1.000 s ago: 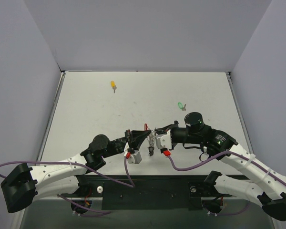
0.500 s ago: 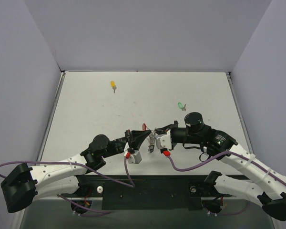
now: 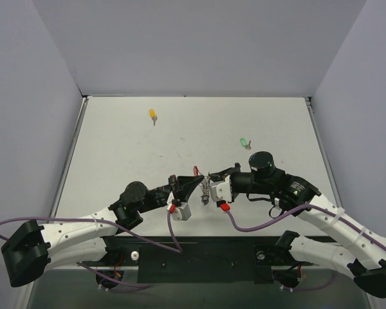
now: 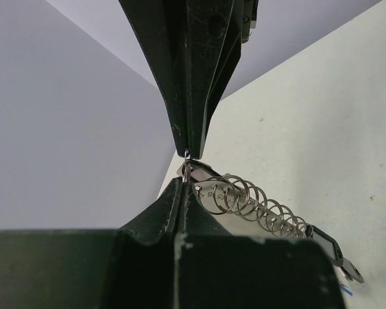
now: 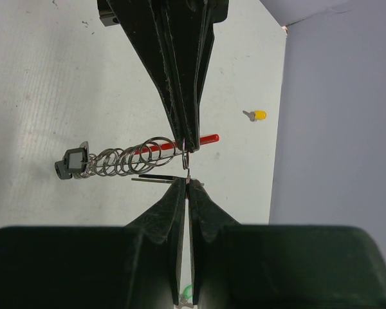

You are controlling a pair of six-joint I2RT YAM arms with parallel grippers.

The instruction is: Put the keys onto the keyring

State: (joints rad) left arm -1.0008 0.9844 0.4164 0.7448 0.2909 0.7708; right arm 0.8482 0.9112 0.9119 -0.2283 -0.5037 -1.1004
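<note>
Two arms, my left arm point(image 3: 71, 232) and right arm point(image 3: 321, 212), reach over a pale worktop point(image 3: 116, 161) and meet tip to tip near its front edge. My left jaws and my right jaws are both closed, each pinching the same thin wire loop of the keyring point(image 5: 125, 161) from opposite sides. Overhead, the ring is only a small glint between them. My right wrist view shows more: a chain of silvery loops running to a dark square piece point(image 5: 71, 161), with the red tag point(image 5: 204, 138) behind. My left wrist view shows the loops but no loose keys. Overhead, the yellow key point(image 3: 153, 114) lies far back left and the green key point(image 3: 244, 142) right of centre, both well apart from the ring.
</note>
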